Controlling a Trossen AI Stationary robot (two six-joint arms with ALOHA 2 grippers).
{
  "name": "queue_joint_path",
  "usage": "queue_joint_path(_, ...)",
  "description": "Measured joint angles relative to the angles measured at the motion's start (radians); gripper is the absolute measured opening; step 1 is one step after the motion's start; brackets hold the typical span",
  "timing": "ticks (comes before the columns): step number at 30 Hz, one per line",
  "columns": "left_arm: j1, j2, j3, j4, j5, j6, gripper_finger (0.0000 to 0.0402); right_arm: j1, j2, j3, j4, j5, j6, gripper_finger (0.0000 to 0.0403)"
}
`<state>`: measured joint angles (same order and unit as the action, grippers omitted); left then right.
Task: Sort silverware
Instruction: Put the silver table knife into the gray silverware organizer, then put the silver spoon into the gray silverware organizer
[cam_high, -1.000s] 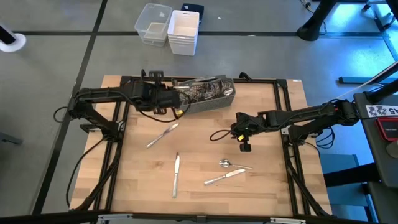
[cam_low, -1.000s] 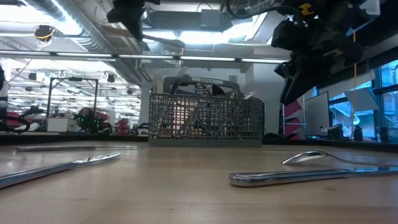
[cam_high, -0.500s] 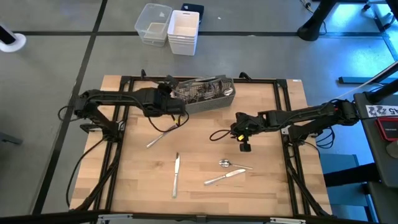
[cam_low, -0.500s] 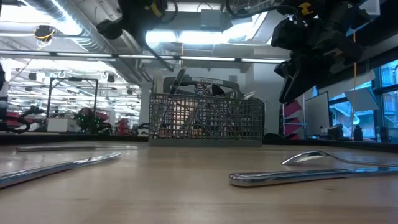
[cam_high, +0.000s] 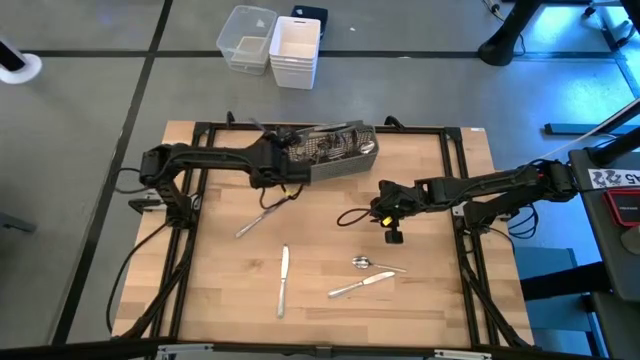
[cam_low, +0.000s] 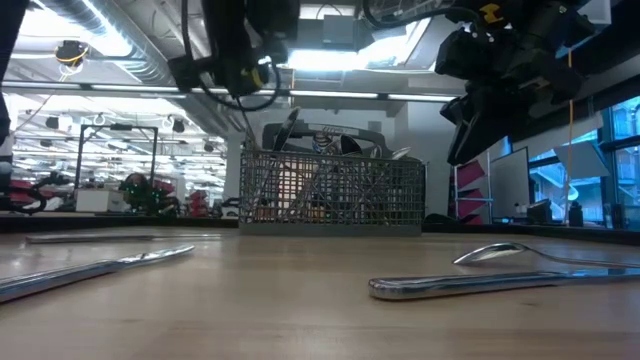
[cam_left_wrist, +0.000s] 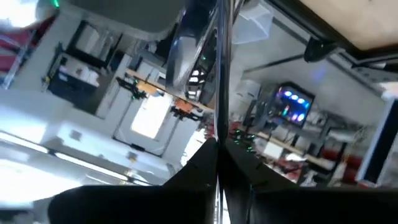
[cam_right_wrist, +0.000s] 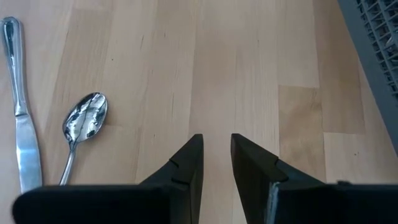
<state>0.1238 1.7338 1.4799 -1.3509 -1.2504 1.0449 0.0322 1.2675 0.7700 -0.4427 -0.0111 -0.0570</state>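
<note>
We're mid-lowering: left gripper pinched on a utensil over caddy, next lay it w/ matching pieces; right gripper waits, fingers slightly apart.

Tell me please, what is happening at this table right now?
A two-arm robot is sorting silverware. The left gripper holds a slim metal piece over the wire-mesh caddy. The right gripper hangs empty above the table. Three knives and a spoon lie loose.

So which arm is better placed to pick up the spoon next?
The right one. The right claw hangs just beyond the spoon, nothing between its fingers, while the left claw is over at the caddy, holding a utensil.
</note>
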Motion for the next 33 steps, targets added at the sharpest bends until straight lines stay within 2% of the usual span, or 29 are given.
queue_joint_path(8, 0.001, 0.082, 0.000, 0.019, 0.001, 0.120, 0.0019, 0.000, 0.000, 0.000, 0.000, 0.000, 0.000, 0.0083)
queue_joint_path(13, 0.000, 0.105, 0.000, 0.120, 0.005, 0.056, 0.0024, 0.000, 0.000, 0.000, 0.000, 0.000, 0.000, 0.0083)
queue_joint_path(17, -0.003, 0.106, 0.000, 0.207, 0.005, -0.024, 0.0043, 0.000, 0.000, 0.000, -0.001, 0.000, 0.001, 0.0083)
queue_joint_path(21, -0.024, 0.106, 0.000, 0.244, -0.057, -0.221, 0.0062, 0.000, 0.000, 0.000, -0.002, 0.000, 0.063, 0.0083)
queue_joint_path(24, -0.056, 0.099, 0.000, 0.221, -0.046, -0.391, 0.0063, 0.000, 0.000, 0.000, -0.004, -0.010, 0.157, 0.0083)
queue_joint_path(29, -0.125, 0.057, 0.000, 0.184, 0.076, -0.657, 0.0048, 0.001, 0.000, 0.000, -0.011, -0.105, 0.277, 0.0083)
queue_joint_path(33, -0.189, 0.024, 0.000, 0.158, 0.242, -0.905, 0.0036, 0.001, 0.000, 0.000, -0.013, -0.205, 0.343, 0.0083)
